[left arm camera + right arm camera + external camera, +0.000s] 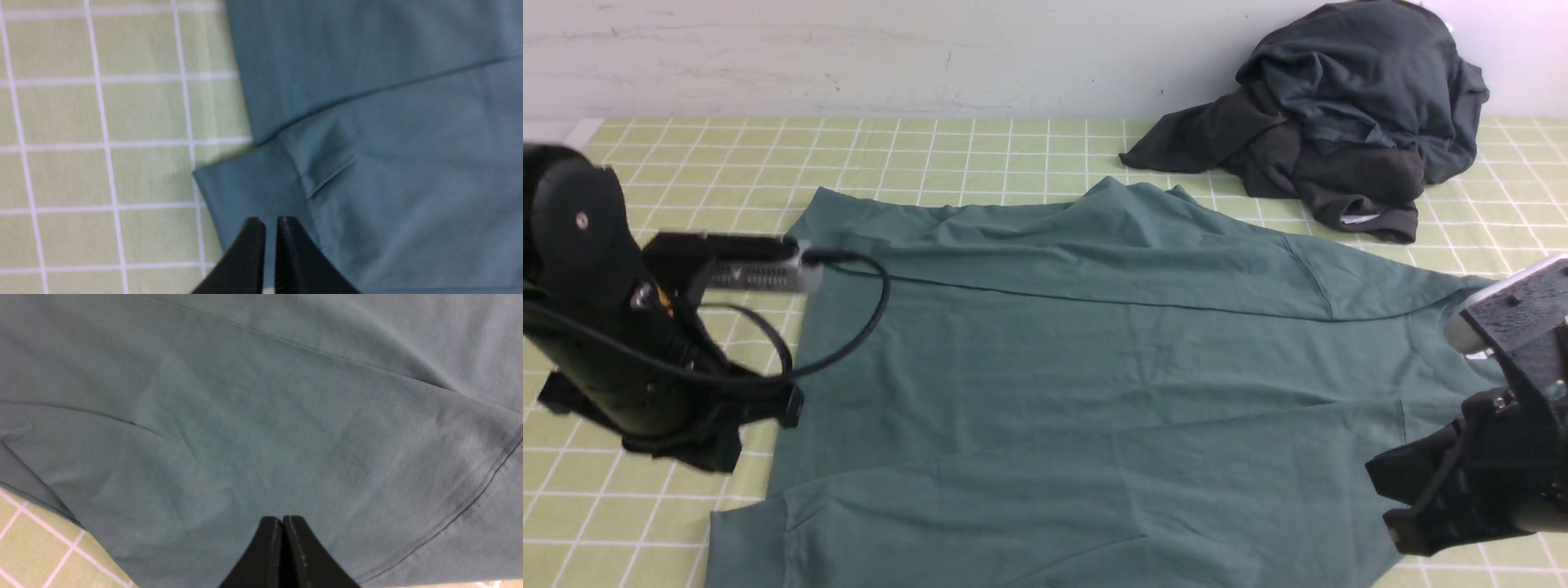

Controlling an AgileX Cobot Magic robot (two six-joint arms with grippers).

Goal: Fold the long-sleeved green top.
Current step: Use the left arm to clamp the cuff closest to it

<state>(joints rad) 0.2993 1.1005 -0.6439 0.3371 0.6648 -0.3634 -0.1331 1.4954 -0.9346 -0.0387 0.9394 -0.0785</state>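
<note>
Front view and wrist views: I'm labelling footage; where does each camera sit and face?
Front view: between the arms, facing forward over the green long-sleeved top to a dark garment pile; left arm and right arm show.
Left wrist view: on that wrist, looking down past the left gripper at the top's cuff and checked tablecloth.
Right wrist view: on that wrist, looking down past the right gripper at the top.
All share the top.

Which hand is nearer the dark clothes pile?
Right. The right hand hangs in front of the dark clothes pile, over the green top; the left hand is far to its left.
</note>
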